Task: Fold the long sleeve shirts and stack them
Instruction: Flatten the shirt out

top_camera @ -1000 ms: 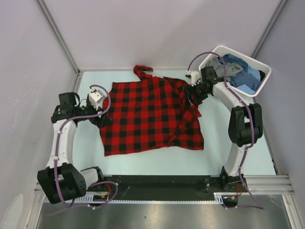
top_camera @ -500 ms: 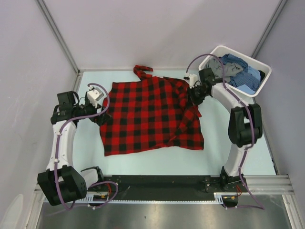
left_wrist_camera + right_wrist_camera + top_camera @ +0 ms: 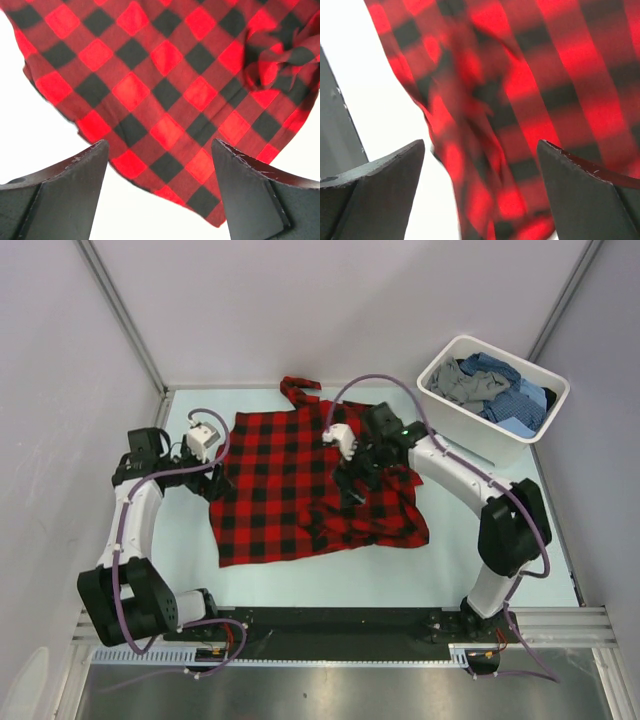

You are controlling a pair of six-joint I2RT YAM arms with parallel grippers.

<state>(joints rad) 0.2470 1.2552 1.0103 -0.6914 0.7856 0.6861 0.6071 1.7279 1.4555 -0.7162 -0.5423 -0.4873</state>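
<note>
Worktop: pale, flat worktop (image 3: pixel 470 530), closed in by plain lilac walls (image 3: pixel 300 300) on the left, far and right sides; a black rail (image 3: pixel 330 625) runs along the near edge, where both arm bases sit.
Landmark: the red-and-black check shirt (image 3: pixel 280 490) lies spread in the middle of the worktop, and every place below is given from it.
Shirt edges: the left and near edges lie fairly flat. The right side is rumpled and bunched into folds. One strip of the cloth pokes out past the far edge, toward the far wall.
Left gripper: the left gripper (image 3: pixel 210 478) sits right at the shirt's left edge, jaws apart with nothing between them. Its wrist view looks past the dark fingers (image 3: pixel 75 190) at a corner of check cloth on white surface.
Right gripper: the right gripper (image 3: pixel 350 488) is over the shirt, just right of its middle, above the rumpled part. Jaws are wide apart in the wrist view; the cloth below is blurred, so contact cannot be told.
White tub: the white tub (image 3: pixel 470 425) stands beyond the shirt's far right corner, apart from it, holding a blue check shirt (image 3: pixel 510 405) and a grey shirt (image 3: pixel 458 382) in a heap.
Open room: a bare strip lies between the shirt's near edge and the rail. A wider bare patch lies to the shirt's right, and a narrow strip to its left.
</note>
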